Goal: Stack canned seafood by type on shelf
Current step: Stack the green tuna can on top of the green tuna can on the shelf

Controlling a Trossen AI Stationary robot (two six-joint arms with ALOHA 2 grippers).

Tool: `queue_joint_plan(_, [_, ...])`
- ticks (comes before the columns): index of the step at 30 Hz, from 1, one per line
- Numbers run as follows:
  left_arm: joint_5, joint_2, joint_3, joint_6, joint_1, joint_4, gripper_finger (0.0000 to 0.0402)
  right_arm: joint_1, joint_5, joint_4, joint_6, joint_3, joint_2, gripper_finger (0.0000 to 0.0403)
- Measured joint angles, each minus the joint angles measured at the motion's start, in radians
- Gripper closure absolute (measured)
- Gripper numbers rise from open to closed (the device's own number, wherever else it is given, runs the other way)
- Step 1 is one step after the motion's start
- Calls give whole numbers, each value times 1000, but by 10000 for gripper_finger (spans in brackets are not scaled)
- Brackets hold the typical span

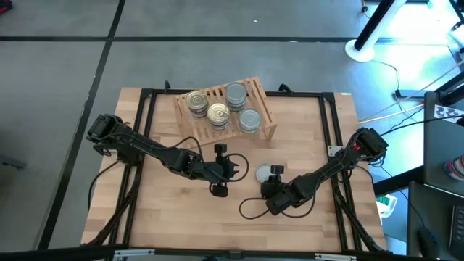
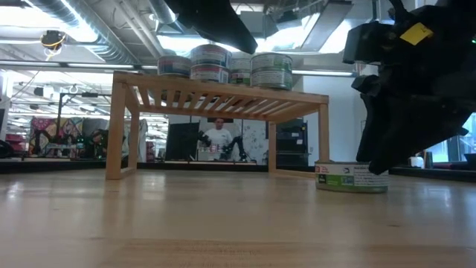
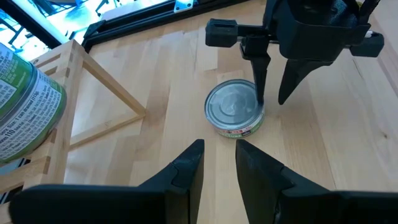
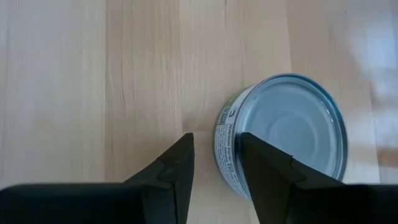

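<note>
The wooden slatted shelf stands at the table's far middle. On it are two gold-topped tins and two silver-topped tins, and some look stacked. One silver-topped tin sits flat on the table, nearer than the shelf. My right gripper is open a little and points down at this tin's edge. My left gripper hovers left of the tin, narrowly open and holding nothing. My right gripper comes at the lone tin from above, pointing down. One finger stands over the tin's top near its rim. The other finger is outside the tin's wall. I cannot tell whether either finger touches the tin.
Black frame rails run along the table's sides and far edge. The right arm's own cable curls out beside its gripper. There is open tabletop toward the near edge. A person shows far off in the room behind the shelf.
</note>
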Motion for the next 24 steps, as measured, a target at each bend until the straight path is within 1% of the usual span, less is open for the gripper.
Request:
queue_joint_plan(5, [0, 0, 0, 0, 0, 0, 314, 0, -6, 0, 0, 0, -1, 272])
queue_joint_plan(10, [0, 0, 0, 0, 0, 0, 314, 0, -53, 18, 7, -2, 1, 272])
queue_joint_plan(14, [0, 0, 0, -17, 0, 0, 314, 1, -45, 52, 8, -7, 15, 272])
queue_joint_plan(18, [0, 0, 0, -70, 0, 0, 314, 1, -40, 89, 9, -9, 18, 272])
queue_joint_plan(24, [0, 0, 0, -117, 0, -1, 314, 55, -25, 123, 15, -11, 21, 272])
